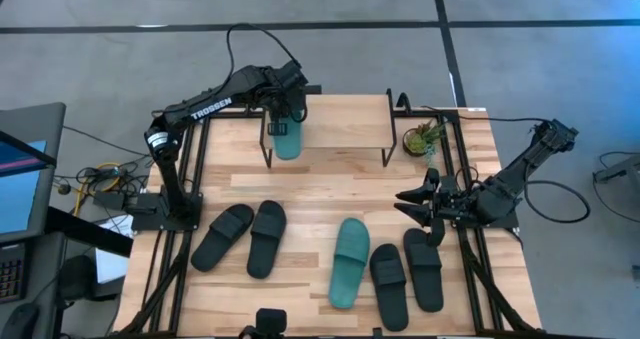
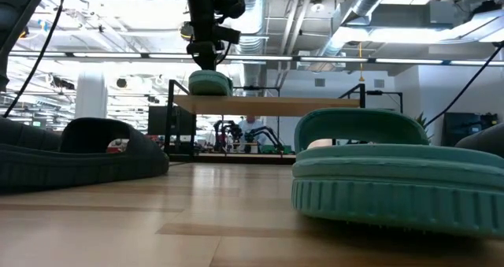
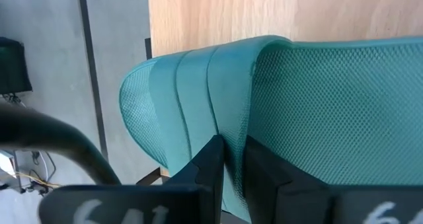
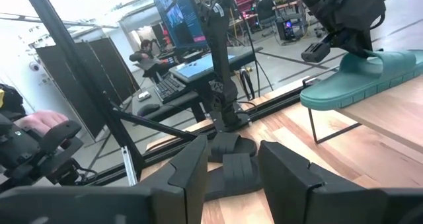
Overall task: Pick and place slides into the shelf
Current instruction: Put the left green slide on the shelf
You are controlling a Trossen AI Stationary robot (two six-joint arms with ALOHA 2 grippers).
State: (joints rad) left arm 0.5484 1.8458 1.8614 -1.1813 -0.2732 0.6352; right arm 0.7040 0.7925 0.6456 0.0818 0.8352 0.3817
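Note:
A teal slide (image 1: 287, 141) lies on the shelf's light top board (image 1: 345, 119) at its left end, one end sticking out past the board's edge (image 4: 314, 98). My left gripper (image 1: 285, 107) stands over it, shut on its strap. It shows from the side in the low view (image 2: 206, 58), above the slide (image 2: 209, 83). The second teal slide (image 1: 350, 262) and two black pairs (image 1: 245, 237) (image 1: 405, 276) lie on the table. My right gripper (image 1: 412, 205) is open and empty at the table's right side. My left gripper pinches the teal slide's strap at its edge (image 3: 232, 151) between its two fingers, one finger (image 3: 213, 161) on the ribbed outer side, the other (image 3: 263, 174) on the inner side. The fingers come from above, pointing down. The slide's sole rests on the shelf board.
A small potted plant (image 1: 425, 139) stands at the shelf's right end. The shelf's black legs (image 1: 388, 157) stand on the table's far half. The rest of the board to the right of the slide is bare. Black frame rails (image 1: 190, 179) run along both table sides.

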